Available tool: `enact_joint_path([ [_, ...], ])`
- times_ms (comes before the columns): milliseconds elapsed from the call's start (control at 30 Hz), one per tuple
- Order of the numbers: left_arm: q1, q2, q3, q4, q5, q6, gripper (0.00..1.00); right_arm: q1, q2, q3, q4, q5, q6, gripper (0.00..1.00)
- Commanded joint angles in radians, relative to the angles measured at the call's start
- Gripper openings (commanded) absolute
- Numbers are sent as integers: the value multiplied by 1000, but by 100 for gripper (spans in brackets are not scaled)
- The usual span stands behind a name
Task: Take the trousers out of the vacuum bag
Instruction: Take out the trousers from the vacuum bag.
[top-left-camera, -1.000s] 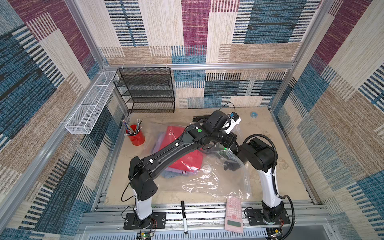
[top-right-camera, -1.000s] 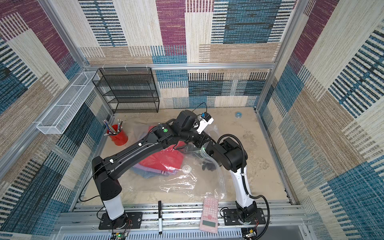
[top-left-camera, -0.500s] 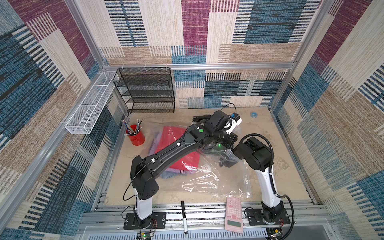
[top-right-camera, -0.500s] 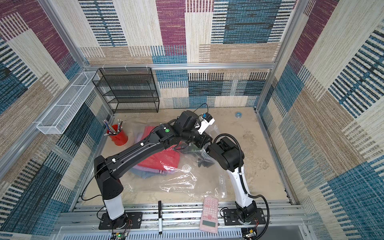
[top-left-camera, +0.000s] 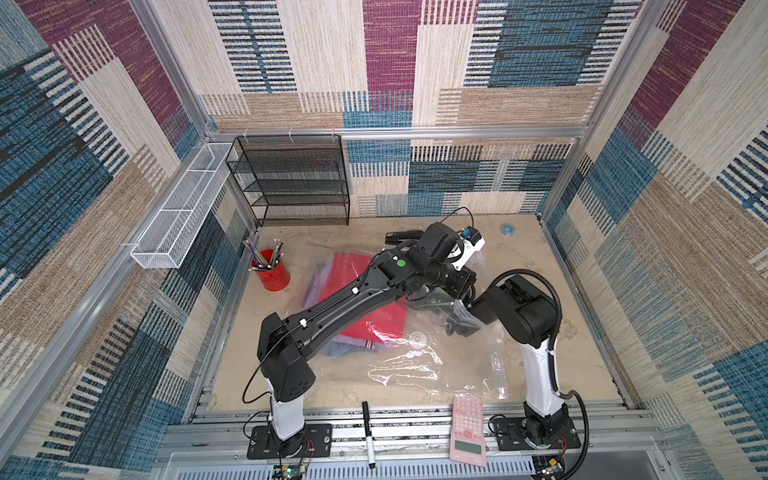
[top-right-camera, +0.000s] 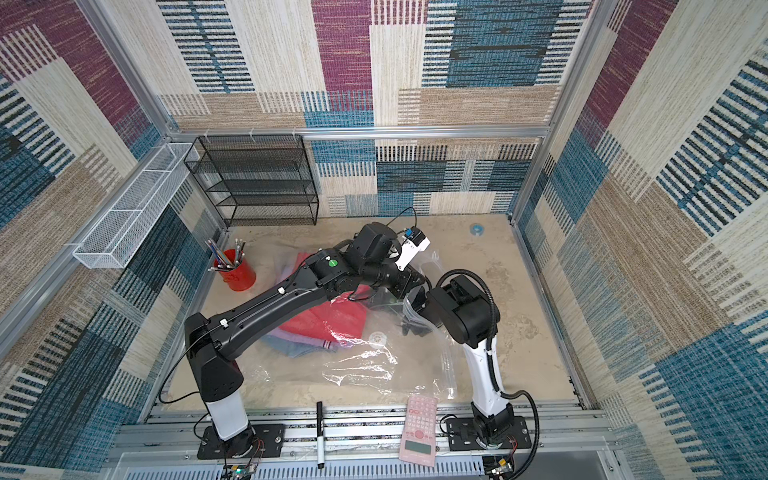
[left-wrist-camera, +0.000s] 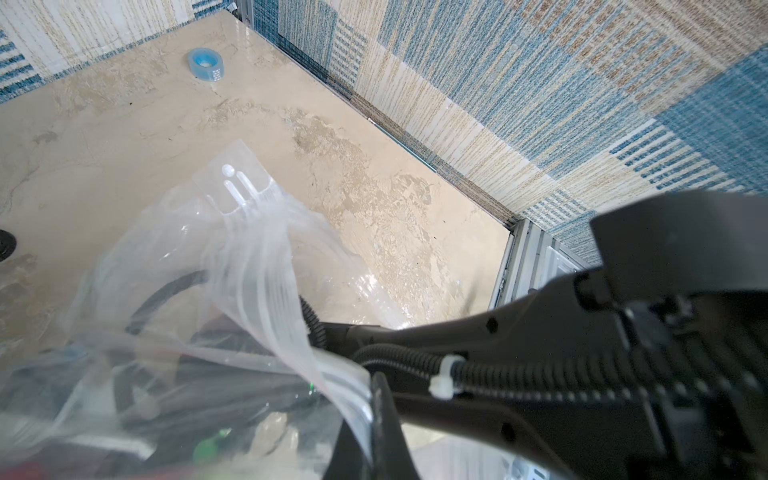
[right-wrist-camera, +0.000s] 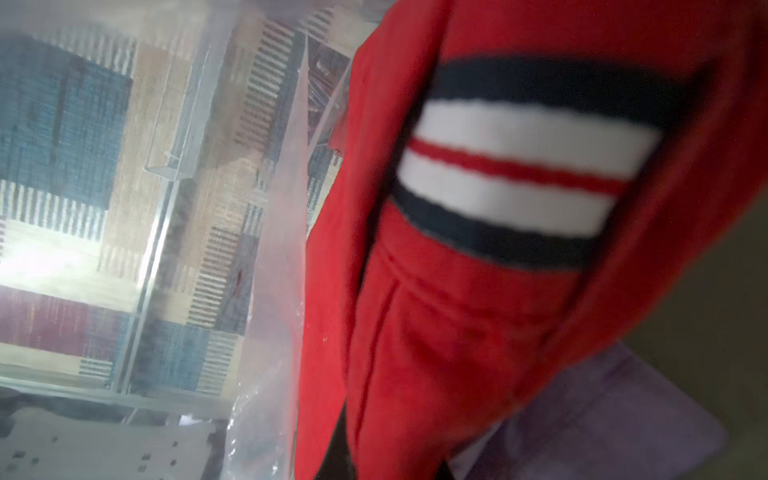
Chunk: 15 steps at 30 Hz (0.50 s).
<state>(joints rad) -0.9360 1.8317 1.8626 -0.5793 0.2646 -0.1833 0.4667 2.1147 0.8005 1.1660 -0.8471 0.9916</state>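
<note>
In both top views the right gripper (top-left-camera: 456, 327) is inside the vacuum bag (top-left-camera: 419, 370), at the trousers (top-left-camera: 382, 322) still inside. Left wrist: left gripper (left-wrist-camera: 376, 399) stays clenched on the bag's lip. Right wrist: red cloth right up close, and the gripper has just closed, most likely on it.

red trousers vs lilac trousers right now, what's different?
The red trousers lie on top, largely in view in both top views; the lilac trousers lie under them, with only edges showing. The red pair is bright and saturated; the lilac pair is pale. Both are cloth and lie inside the vacuum bag.
</note>
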Motion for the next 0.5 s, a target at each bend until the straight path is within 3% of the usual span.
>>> enact_joint_path([
  [0, 3, -22, -13, 35, -23, 30, 0, -43, -59, -54, 123, -18, 28, 0],
  [167, 3, -26, -18, 40, -31, 32, 0, -76, -137, -97, 75, -71, 16, 0],
  [333, 4, 0, -1, 40, -20, 28, 0, -69, -171, -114, 120, -115, 90, 0],
  [467, 0, 25, 32, 39, 9, 19, 0, -39, -180, -80, -4, -109, 18, 1],
])
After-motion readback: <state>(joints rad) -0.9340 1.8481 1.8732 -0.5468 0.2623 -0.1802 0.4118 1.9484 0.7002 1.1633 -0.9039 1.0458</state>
